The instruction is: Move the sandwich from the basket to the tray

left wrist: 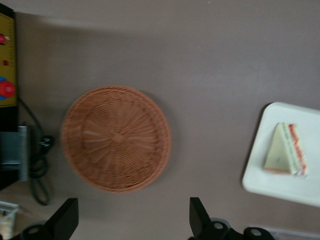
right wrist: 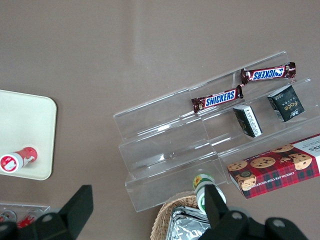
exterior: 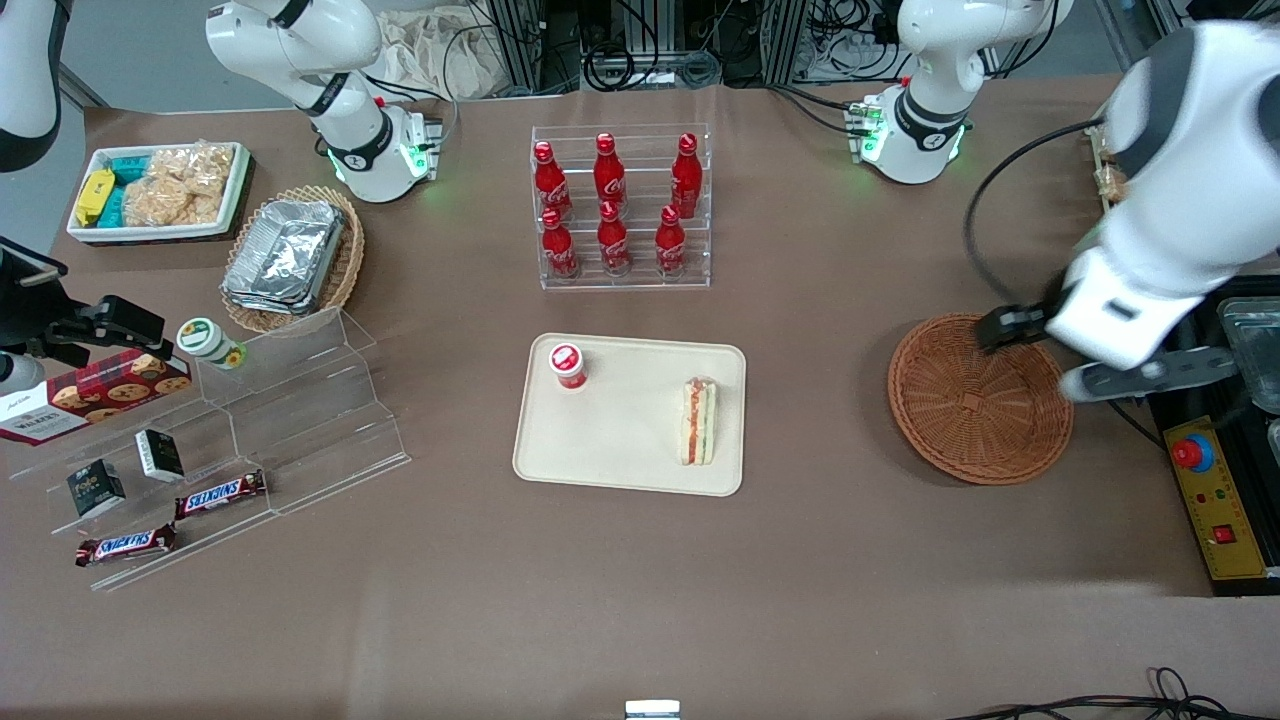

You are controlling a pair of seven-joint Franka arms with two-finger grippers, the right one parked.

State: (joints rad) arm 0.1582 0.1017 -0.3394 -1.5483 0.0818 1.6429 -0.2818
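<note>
The left arm's gripper [left wrist: 134, 220] hangs above the table at the working arm's end, its two dark fingers [left wrist: 66, 217] spread wide apart with nothing between them. In the front view the gripper [exterior: 1005, 328] shows over the rim of the basket [exterior: 978, 400], partly covered by the white forearm. The basket [left wrist: 116, 138] lies directly below, round and woven, with nothing in it.

The sandwich [exterior: 698, 421] rests on the tray [exterior: 610, 440], close to the tray edge that faces the basket. It stands on one edge, its long axis running from the front camera's side toward the bottle rack, the red, orange and green filling stripes facing up. From the wrist camera the sandwich [left wrist: 285, 155] shows as a pale triangle with its tip toward one long rim of the tray [left wrist: 260, 172]; that tray is cut off by the frame.

A small red-capped bottle [exterior: 567, 365] stands at the tray corner toward the parked arm. A clear rack of red cola bottles [exterior: 620, 205] stands farther from the front camera than the tray. Open brown table [exterior: 820, 400] separates tray and basket.
</note>
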